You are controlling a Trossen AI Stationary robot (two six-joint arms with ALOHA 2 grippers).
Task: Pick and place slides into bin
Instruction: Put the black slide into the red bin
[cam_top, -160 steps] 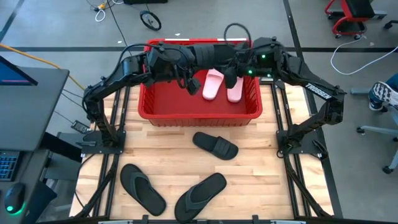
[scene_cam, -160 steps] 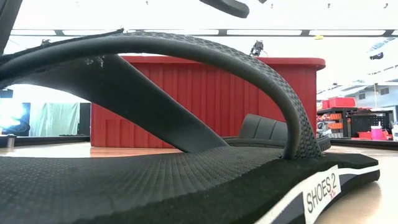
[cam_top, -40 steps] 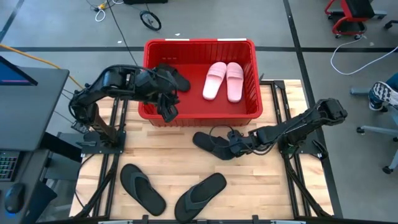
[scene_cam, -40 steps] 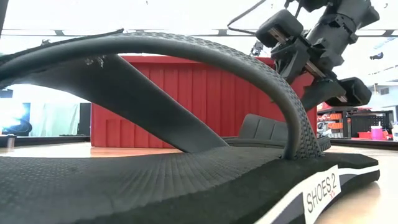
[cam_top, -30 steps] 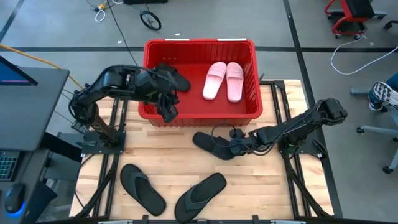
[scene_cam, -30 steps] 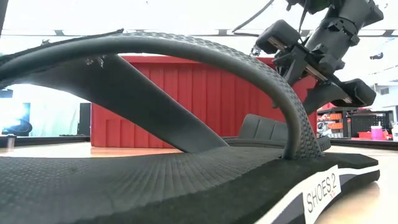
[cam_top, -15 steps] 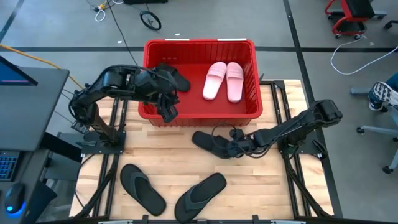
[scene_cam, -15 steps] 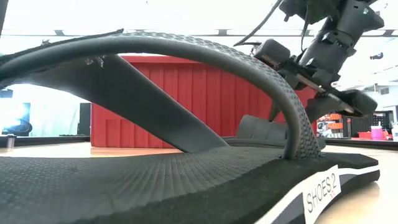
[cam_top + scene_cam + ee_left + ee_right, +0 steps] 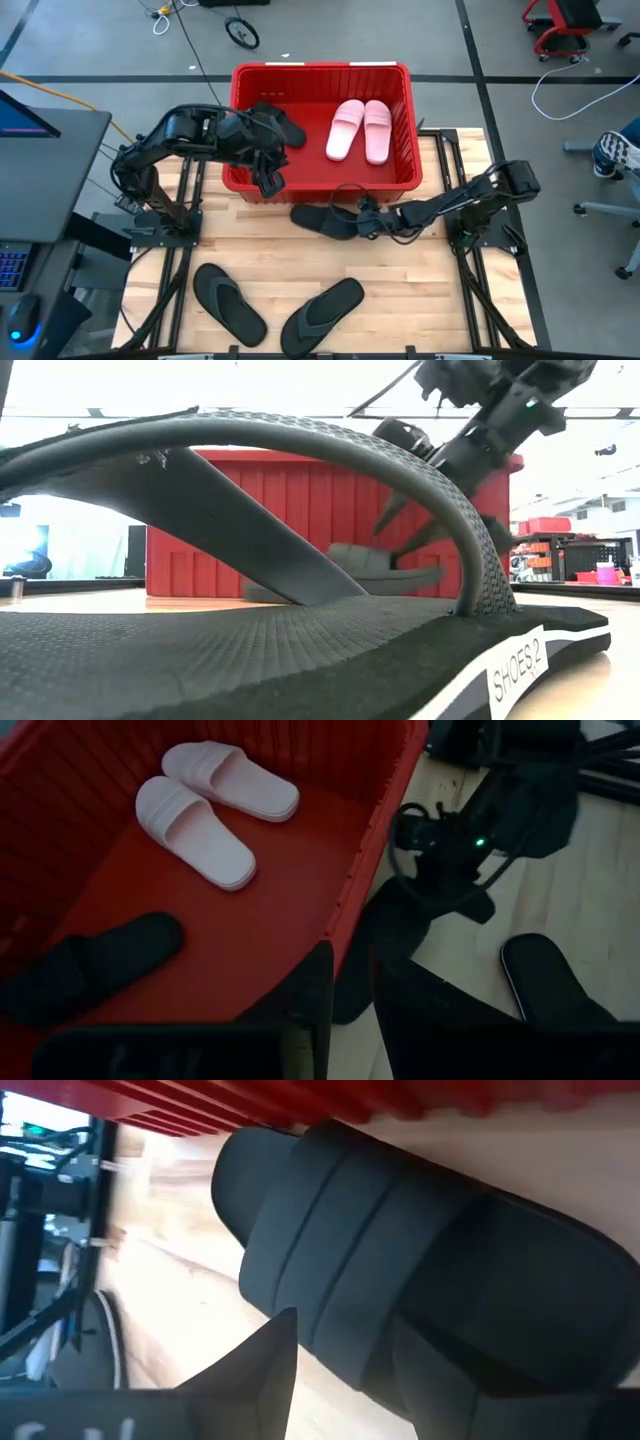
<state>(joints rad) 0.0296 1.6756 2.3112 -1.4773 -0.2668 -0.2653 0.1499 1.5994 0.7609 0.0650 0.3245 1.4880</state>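
Currently I log one black slide (image 9: 322,220) on the table (image 9: 420,290), long axis parallel to the bin (image 9: 320,180) front wall just beside it. My right gripper (image 9: 362,222) grasps its right end. My left gripper (image 9: 268,181), fingers nearly together and empty, hangs at the bin's front-left rim.

The bin (image 9: 320,185) stands at the far middle of the table (image 9: 420,300). Inside it, two slides (image 9: 357,129) lie side by side at the right; a third slide (image 9: 283,127) lies at the left. A fourth slide (image 9: 325,220) lies on the table just in front of the bin (near wall). Two flip-flops (image 9: 275,305) lie side by side near the front edge, left of centre.
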